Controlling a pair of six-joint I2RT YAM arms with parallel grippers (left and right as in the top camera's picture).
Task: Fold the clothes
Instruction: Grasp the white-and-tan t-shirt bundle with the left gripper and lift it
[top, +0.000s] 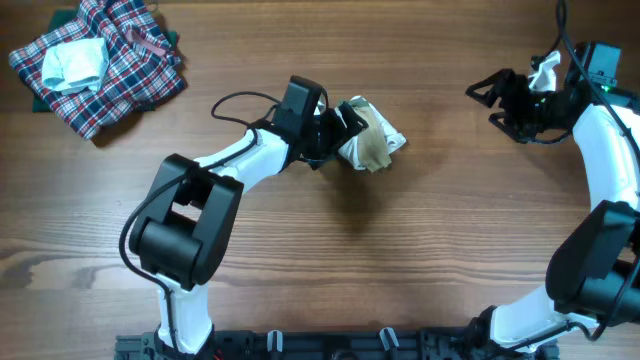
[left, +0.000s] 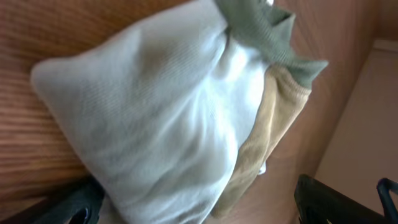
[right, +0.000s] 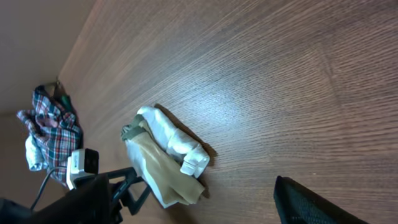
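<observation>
My overhead feed looks straight down on the whole tabletop (top: 420, 250). Left wrist camera sits very close on the garment (left: 155, 124), which fills its frame. Right wrist camera looks low across the wood from afar, sharing garment and plaid heap (right: 56, 127) with overhead.

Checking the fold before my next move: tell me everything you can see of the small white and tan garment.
The small garment lies bunched in a compact bundle on the wooden table, mid-table. It has soft ribbed white knit outside, with a tan layer and olive-green trim showing along one side. The open left gripper sits at one end; contact is unclear.
</observation>
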